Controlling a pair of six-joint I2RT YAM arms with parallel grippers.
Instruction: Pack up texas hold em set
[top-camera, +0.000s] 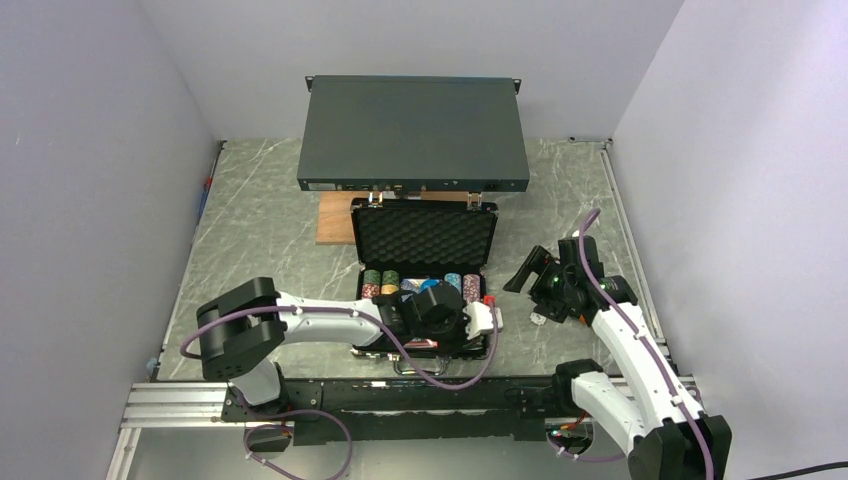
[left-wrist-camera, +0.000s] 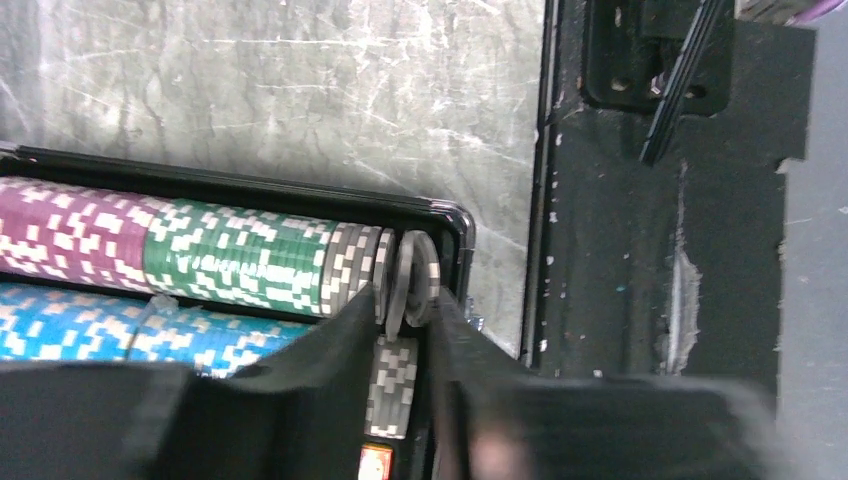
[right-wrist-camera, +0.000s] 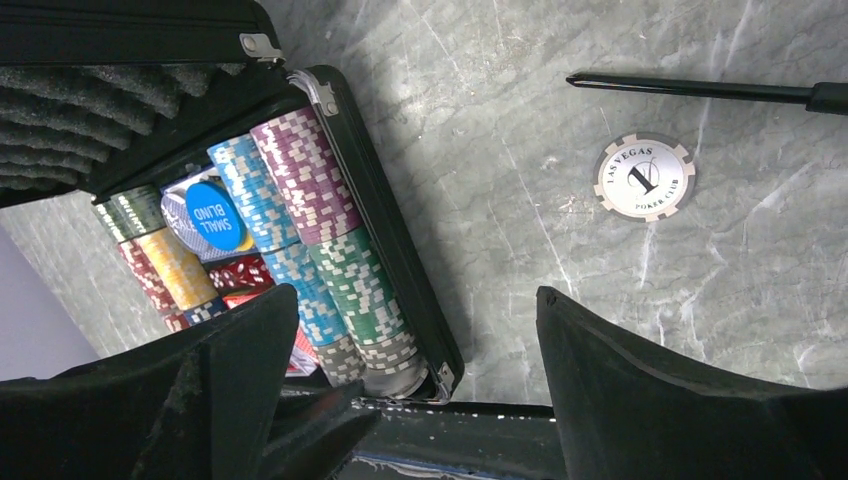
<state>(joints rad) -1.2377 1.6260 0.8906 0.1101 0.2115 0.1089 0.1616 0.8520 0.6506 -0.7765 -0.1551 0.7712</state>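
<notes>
While left claw (left-wrist-camera: 403, 300) straddles grey chips (left-wrist-camera: 415, 262) — grip unclear | right claw (right-wrist-camera: 415, 300) released

Seen from above, the light is even and soft. The counter (top-camera: 260, 220) carries only faint shadows under the arms, the pale walls (top-camera: 90, 150) show no glare, and the picture is sharp throughout.

In the left wrist view the counter is washed out by bright glare along the top. The chips (left-wrist-camera: 230, 260) are a little soft, the left pincer (left-wrist-camera: 405, 310) is a dark blur in the near foreground, and the rail (left-wrist-camera: 640, 260) at the right is dim.

The right wrist view is crisp: the lettering on the loose chip (right-wrist-camera: 642, 178) reads clearly. The foam (right-wrist-camera: 60, 110) lies in shadow, and the right pincer (right-wrist-camera: 415, 292) is black and almost featureless.
</notes>
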